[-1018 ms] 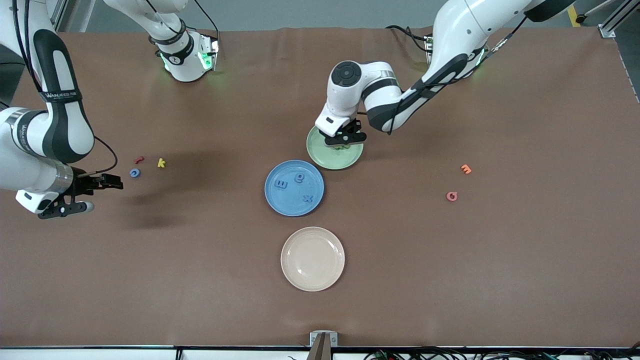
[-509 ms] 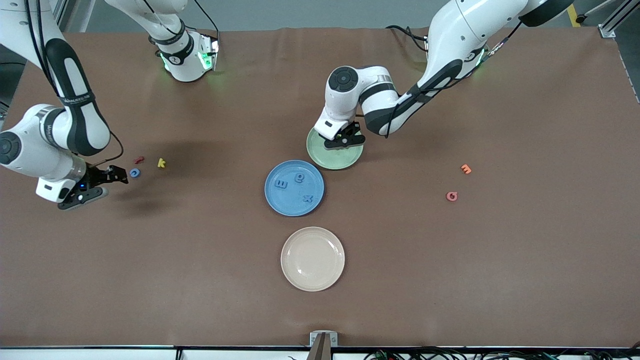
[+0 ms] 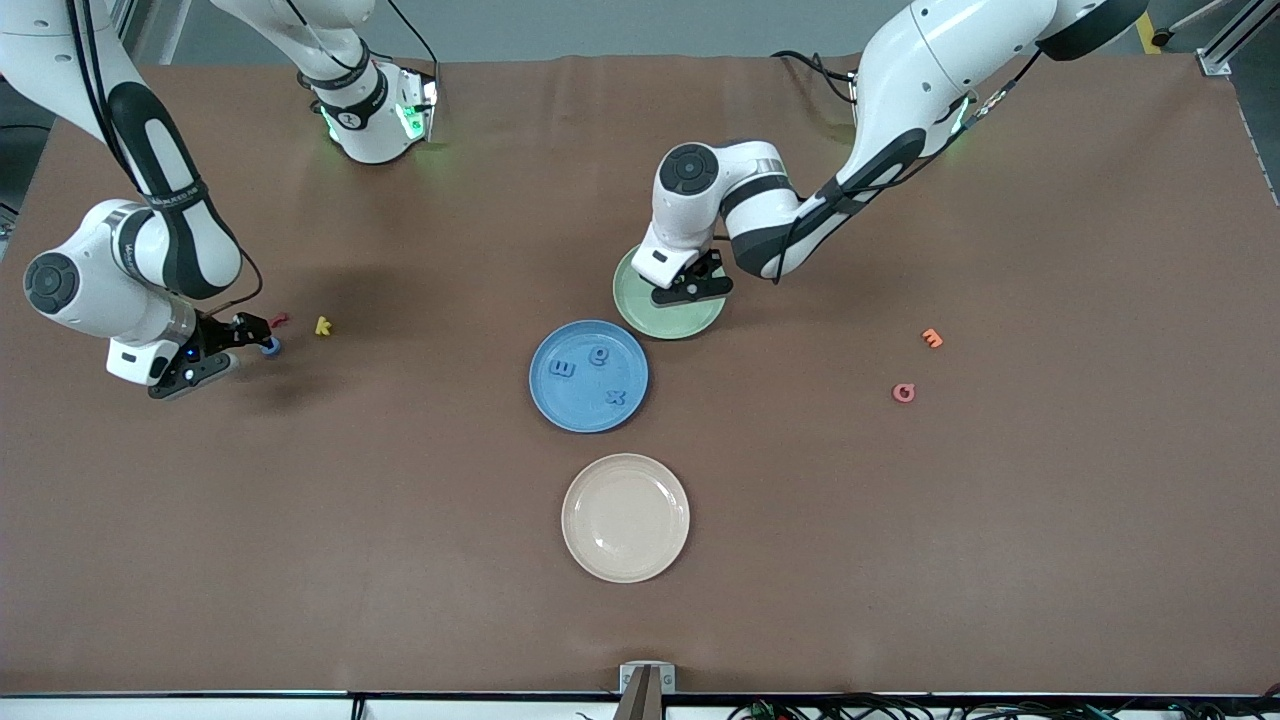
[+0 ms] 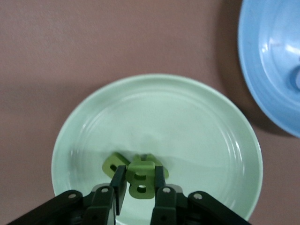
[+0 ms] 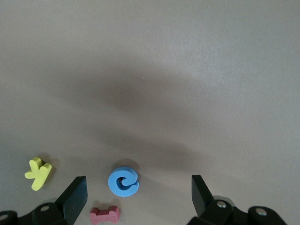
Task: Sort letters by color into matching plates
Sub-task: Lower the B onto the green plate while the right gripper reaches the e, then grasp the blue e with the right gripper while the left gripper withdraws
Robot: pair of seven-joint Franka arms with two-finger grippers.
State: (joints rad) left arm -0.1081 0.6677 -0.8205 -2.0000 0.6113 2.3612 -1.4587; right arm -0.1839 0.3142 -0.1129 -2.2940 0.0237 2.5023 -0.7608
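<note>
Your left gripper (image 4: pixel 139 187) is pinched tight on a green letter (image 4: pixel 140 177), low over the green plate (image 3: pixel 690 318), with more green letters (image 4: pixel 114 163) crowded right beside it in the dish. Let go carelessly and that foam piece could cling to a finger or knock its neighbours about. Over at the right arm's end of the tabletop (image 3: pixel 400 560), your right gripper (image 5: pixel 138 197) hangs spread wide over the last loose blue letter (image 5: pixel 123 181), fingers either side and not touching. Watch the red letter (image 5: pixel 105 214) just beside it and the yellow letter (image 5: pixel 38 173) a little off: drop slightly off line and you could trap the red one too, or flick the blue one away. The blue plate (image 3: pixel 548 400) already has three blue letters (image 3: pixel 563 369) in it; the cream plate (image 3: pixel 625 560) sits bare.
</note>
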